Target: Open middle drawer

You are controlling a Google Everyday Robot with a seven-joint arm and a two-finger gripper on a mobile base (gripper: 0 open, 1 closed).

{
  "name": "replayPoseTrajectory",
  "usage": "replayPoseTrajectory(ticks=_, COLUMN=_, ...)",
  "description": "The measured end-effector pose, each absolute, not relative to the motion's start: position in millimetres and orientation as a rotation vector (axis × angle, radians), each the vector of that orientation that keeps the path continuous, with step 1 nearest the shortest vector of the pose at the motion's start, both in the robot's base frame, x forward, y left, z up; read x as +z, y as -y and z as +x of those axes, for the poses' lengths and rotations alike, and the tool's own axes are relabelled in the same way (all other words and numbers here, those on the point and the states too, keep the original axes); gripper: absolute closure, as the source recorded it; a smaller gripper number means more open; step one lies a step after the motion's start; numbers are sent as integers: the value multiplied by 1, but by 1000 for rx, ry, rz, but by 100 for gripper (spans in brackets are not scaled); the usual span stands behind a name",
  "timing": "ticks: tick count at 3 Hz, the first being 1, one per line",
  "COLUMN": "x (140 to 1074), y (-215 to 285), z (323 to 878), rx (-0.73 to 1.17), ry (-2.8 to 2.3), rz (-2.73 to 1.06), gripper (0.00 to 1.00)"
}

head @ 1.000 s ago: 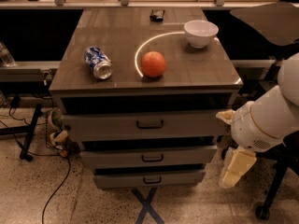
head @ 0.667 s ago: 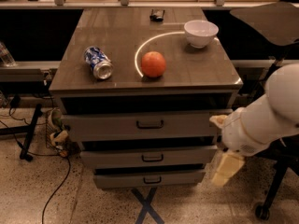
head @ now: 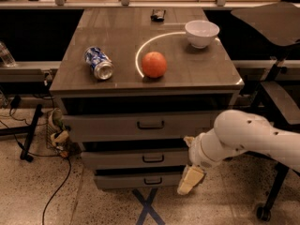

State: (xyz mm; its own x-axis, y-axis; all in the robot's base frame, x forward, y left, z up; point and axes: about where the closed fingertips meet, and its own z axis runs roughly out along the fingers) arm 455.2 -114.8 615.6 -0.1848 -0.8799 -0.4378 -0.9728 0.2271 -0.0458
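- The arm (head: 255, 136), a smooth white rounded shell, enters from the 3 o'clock side and slopes down toward 8 o'clock, ending in a thick, rounded wrist.
- The hand (head: 190, 181) is a cream, wedge-shaped piece hanging below the wrist and pointing toward 7 o'clock. It is in front of the right end of the lowest drawer (head: 126, 180). The hand is apart; whether it touches the drawer fronts cannot be told.
- The middle drawer (head: 117, 160) shows a flat grey front with a small dark bar handle (head: 153, 159). It sits between the top drawer (head: 108, 127) and the lowest one, at 10 o'clock of the hand.
- The desk (head: 117, 41) has a glossy brown wood-grain top marked with a pale arc (head: 139, 55).
- A round orange (head: 154, 64) rests inside the arc.
- A dented blue-and-white can (head: 99, 63) lies on its side at 9 o'clock of the orange.
- A smooth white bowl (head: 201, 33) stands at 2 o'clock of the orange.
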Motion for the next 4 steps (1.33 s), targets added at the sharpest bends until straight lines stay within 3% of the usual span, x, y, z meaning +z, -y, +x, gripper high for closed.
replayPoseTrajectory(ticks=1, x=533, y=106, z=468, rx=395, ry=-2112, rz=-1681, gripper=0)
replayPoseTrajectory(ticks=4, x=505, y=99, z=492, rx=274, ry=-2036, rz=-1677, gripper=0)
